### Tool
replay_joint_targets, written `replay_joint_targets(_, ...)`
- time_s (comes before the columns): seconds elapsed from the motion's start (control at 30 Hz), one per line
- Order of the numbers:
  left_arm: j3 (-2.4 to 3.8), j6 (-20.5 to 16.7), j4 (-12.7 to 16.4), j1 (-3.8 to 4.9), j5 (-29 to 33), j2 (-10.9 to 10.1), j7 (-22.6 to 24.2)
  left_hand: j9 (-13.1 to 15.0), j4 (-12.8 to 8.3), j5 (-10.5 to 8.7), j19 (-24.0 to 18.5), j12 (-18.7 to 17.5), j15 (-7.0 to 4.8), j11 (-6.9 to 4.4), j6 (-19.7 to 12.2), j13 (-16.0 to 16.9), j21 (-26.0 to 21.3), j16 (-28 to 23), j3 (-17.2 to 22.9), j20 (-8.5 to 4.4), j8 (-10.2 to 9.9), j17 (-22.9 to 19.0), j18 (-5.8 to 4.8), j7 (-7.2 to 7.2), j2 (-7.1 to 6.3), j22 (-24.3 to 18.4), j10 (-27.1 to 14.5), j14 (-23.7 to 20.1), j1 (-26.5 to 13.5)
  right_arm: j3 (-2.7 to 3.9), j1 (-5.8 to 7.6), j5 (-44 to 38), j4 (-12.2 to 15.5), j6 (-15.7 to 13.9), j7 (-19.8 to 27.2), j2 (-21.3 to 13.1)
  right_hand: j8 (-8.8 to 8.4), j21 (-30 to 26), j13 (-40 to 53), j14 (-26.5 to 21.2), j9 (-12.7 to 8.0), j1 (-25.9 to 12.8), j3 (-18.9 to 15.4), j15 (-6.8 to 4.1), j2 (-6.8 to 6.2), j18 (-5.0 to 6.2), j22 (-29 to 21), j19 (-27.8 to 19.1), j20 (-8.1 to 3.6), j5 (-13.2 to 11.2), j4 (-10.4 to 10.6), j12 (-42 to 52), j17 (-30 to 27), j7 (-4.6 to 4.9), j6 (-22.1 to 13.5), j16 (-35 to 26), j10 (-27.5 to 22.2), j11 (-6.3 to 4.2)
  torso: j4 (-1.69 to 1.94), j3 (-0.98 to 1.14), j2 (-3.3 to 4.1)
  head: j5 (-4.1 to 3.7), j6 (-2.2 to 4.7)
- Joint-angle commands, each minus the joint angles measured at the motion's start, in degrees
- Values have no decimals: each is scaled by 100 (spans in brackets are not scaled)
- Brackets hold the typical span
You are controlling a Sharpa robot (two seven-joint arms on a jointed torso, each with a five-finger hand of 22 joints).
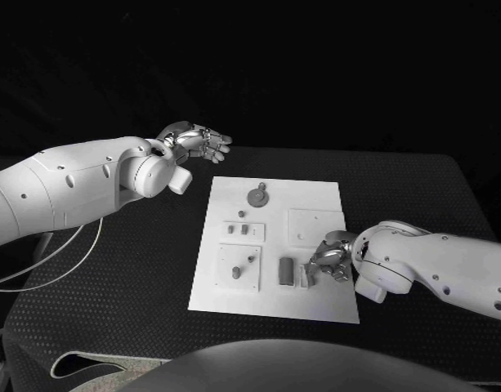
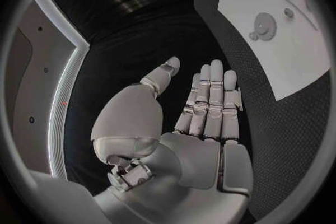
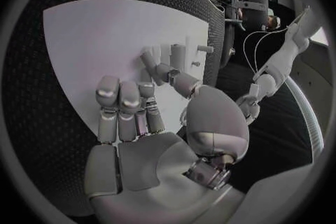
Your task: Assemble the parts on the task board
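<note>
Left hand (image 1: 199, 142) hovers beyond the task board's (image 1: 276, 304) far left corner, fingers straight and apart, holding nothing. Grey parts (image 1: 285, 271) lie on the board. Right hand (image 1: 330, 261) hovers above it, thumb touching an upright grey part (image 3: 150, 59); whether it grips, I cannot tell.

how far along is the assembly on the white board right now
Early, by the look of it. On the white rectangular task board, several small grey parts lie loose, such as the round grey disc part and the dark grey block part. In hand: the silver right hand is above the board's near right area, thumb touching a small upright grey part. The silver left hand is open off the board. Nearly all parts remain.
</note>
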Motion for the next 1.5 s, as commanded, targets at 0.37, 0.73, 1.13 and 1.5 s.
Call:
replay_joint_targets(0.37, 4, 92, 14, 9, 25, 5, 16, -7, 39, 16, 38, 15, 5, 30, -41, -7, -36, -41, 10, 6, 35, 12, 109, 7, 0, 11, -3, 37, -56, -37, -53, -223, 0, 226, 46, 77, -36, 13, 26, -56, -95, -260, -269, -13, -207, 476, -23, 6, 2, -496, 188, -27, -1, 21, 38, -48, -24, -19, 8, -4, -1, 24, 0)
replay_joint_targets(0.73, 4, 98, 12, 9, 25, 3, 15, -8, 41, 16, 39, 15, 5, 30, -43, -7, -38, -45, 11, 6, 36, 18, 109, 8, 0, 14, -3, 37, -55, -38, -53, -348, 13, 308, 139, 76, -6, 17, 38, -56, -140, -430, -443, -29, -530, 476, -37, -2, -7, -904, 520, -31, 15, -3, 96, -57, -26, -40, 0, -2, -3, 44, 0)
replay_joint_targets(1.13, 4, 100, 10, 9, 25, 3, 7, -9, 44, 16, 39, 15, 5, 30, -44, -7, -41, -48, 12, 6, 36, 23, 109, 8, 3, 16, -3, 39, -55, -38, -53, -448, 44, 442, 281, 74, 57, 44, 57, -55, -165, -197, -473, -49, -191, 476, -22, -37, -26, -921, 395, -19, 34, -39, 211, -49, 0, -80, 1, -2, 0, 69, 0)
replay_joint_targets(1.5, 4, 99, 7, 9, 25, 2, 5, -11, 46, 17, 39, 15, 5, 30, -46, -7, -43, -52, 13, 6, 37, 28, 109, 9, 4, 19, -4, 39, -55, -38, -54, -494, 57, 546, 333, 55, 136, 50, 67, -109, -201, -12, -310, -68, 107, 476, -14, -95, 15, -886, 127, -42, 3, -100, 386, -102, -20, -130, 2, 0, -1, 71, 0)
